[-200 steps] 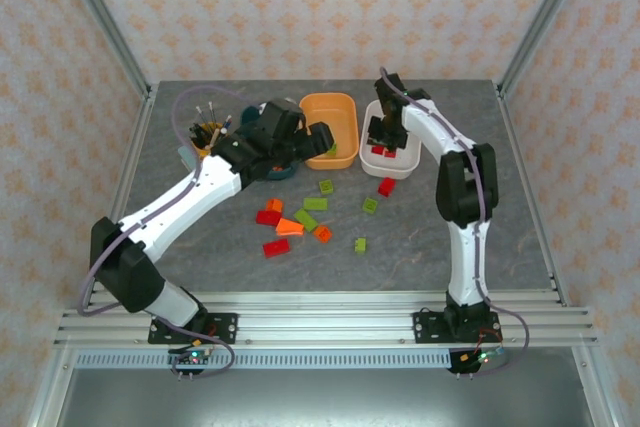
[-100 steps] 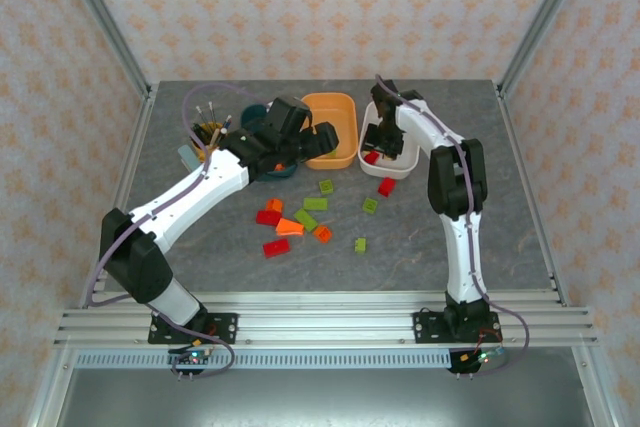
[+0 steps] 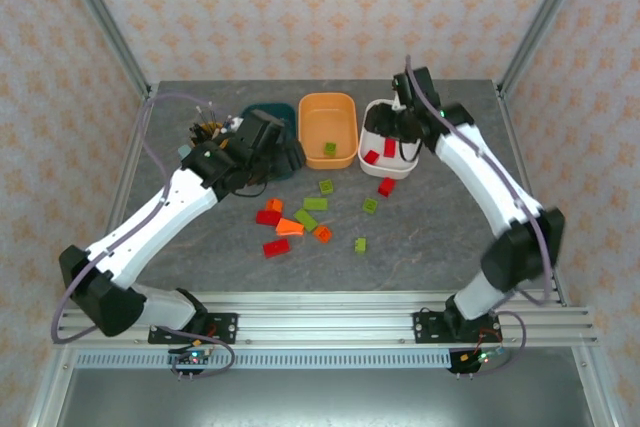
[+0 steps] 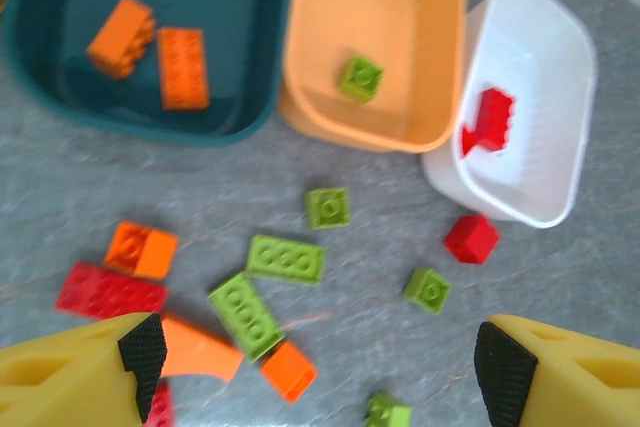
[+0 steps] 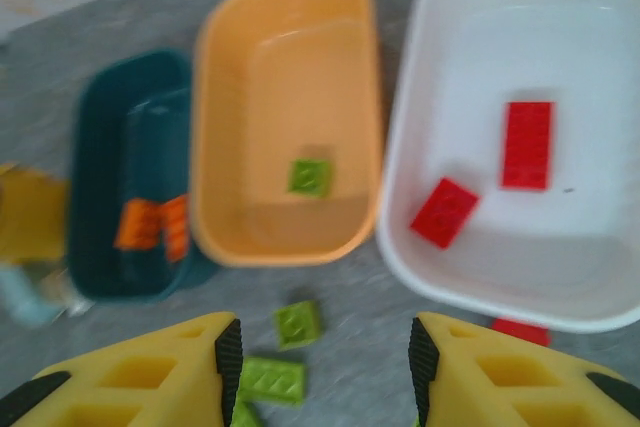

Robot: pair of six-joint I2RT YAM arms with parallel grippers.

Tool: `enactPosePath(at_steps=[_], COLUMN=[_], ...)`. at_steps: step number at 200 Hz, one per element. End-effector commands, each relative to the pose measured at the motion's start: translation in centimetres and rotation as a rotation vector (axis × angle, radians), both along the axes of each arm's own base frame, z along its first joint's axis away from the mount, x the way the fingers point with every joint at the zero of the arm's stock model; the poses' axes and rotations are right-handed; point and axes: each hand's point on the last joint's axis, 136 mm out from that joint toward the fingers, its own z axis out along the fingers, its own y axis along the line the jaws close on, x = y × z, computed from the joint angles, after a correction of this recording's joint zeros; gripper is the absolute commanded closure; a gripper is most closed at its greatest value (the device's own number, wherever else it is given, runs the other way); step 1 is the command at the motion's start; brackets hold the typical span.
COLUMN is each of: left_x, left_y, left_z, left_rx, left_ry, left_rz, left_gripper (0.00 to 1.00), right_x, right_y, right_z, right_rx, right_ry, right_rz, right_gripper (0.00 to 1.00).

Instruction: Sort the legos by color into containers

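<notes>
The teal bin (image 4: 30,57) holds two orange legos (image 4: 183,67). A single green lego (image 4: 360,77) lies in the orange bin (image 4: 440,97). In the white bin (image 5: 420,247) are two red legos (image 5: 527,144). Several loose red, orange and green legos (image 3: 315,204) lie on the table in front of the bins. My left gripper (image 4: 315,377) hovers open and empty above the loose pile, near the teal bin (image 3: 262,110). My right gripper (image 5: 322,372) is open and empty, hanging over the white bin's (image 3: 392,173) left side.
A yellow cup with pens and brushes (image 3: 207,131) stands left of the teal bin, close to my left arm. A red lego (image 3: 386,187) lies just in front of the white bin. Metal frame posts border the grey table.
My right gripper opened and a red lego now lies in the white bin; that arm swung out to the right. My left gripper drew back left from the orange bin.
</notes>
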Motion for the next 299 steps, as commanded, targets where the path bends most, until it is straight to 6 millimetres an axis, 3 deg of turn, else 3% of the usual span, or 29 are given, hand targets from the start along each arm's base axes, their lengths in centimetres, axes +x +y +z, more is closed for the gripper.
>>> enactPosePath(at_steps=[1, 40, 64, 84, 125, 136, 154, 177, 205, 250, 299], left_x=[-2.6, -5.2, -6.2, -6.5, -4.7, -3.4, -0.8, -0.2, 0.1, 0.7, 2.0], left_y=[3.6, 5.6, 6.0, 6.3, 5.7, 5.3, 3.0, 2.9, 3.6, 3.2, 2.5], left_z=[-3.3, -7.1, -9.5, -11.2, -12.8, -12.4, -12.0, -12.9, -14.1, -17.0, -19.3], left_rx=[0.061, 0.006, -0.043, -0.080, -0.107, -0.044, 0.088, 0.292, 0.434, 0.476, 0.499], left_ry=[0.115, 0.196, 0.242, 0.271, 0.286, 0.270, 0.240, 0.312, 0.363, 0.411, 0.443], left_rz=[0.127, 0.258, 0.333, 0.402, 0.456, 0.383, 0.112, -0.099, -0.223, -0.273, -0.326], left_gripper=[0.17, 0.18, 0.21, 0.23, 0.29, 0.32, 0.38, 0.36, 0.28, 0.23, 0.28], right_x=[-2.7, -10.3, -13.1, -14.3, -14.3, -14.1, -13.8, -13.7, -13.4, -13.1, -13.0], right_y=[3.0, 5.6, 6.5, 7.2, 8.2, 8.5, 8.7, 8.9, 9.1, 9.3, 9.1], right_z=[0.0, -1.1, -3.3, -5.1, -6.5, -6.5, -6.5, -6.4, -6.0, -5.5, -5.7], right_rx=[0.092, 0.151, 0.155, 0.153, 0.145, 0.144, 0.138, 0.135, 0.152, 0.208, 0.189], right_ry=[-0.118, -0.231, -0.207, -0.160, -0.139, -0.136, -0.133, -0.127, -0.135, -0.128, -0.125], right_rz=[0.129, 0.326, 0.400, 0.440, 0.450, 0.451, 0.452, 0.460, 0.449, 0.401, 0.394], right_gripper=[0.51, 0.48, 0.47, 0.46, 0.46, 0.46, 0.46, 0.46, 0.45, 0.44, 0.44])
